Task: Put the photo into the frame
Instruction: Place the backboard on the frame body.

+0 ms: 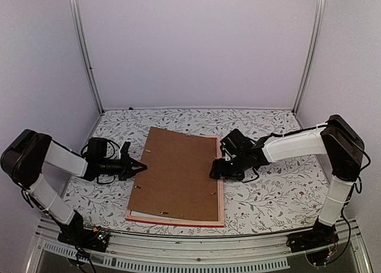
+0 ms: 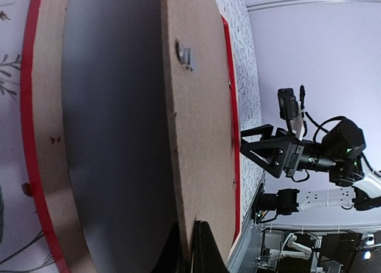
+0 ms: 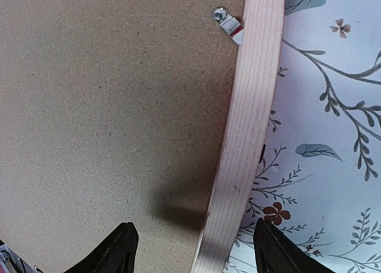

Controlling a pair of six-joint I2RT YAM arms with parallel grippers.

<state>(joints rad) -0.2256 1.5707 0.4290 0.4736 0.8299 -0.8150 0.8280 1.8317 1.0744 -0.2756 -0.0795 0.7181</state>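
From above: white walls around a floral table (image 1: 280,195). The frame (image 1: 219,184) lies face down mid-table, under a brown backing board (image 1: 178,172).

Only my left wrist view shows that board's edge raised, with my left gripper (image 2: 191,249) pinching it.

My right wrist view shows my right gripper (image 3: 193,243) spread across the frame's pale rail.

We see a table covered in a white cloth (image 1: 280,195) printed with grey leafy sprigs and small reddish flowers. Plain pale walls close it in on three sides: a back wall (image 1: 196,47), a left wall (image 1: 36,59) and a right wall (image 1: 351,53), all with a faint lilac cast under soft, even light. Two slim metal posts (image 1: 83,47) rise at the far corners. A slotted metal rail (image 1: 196,252) runs along the near edge.
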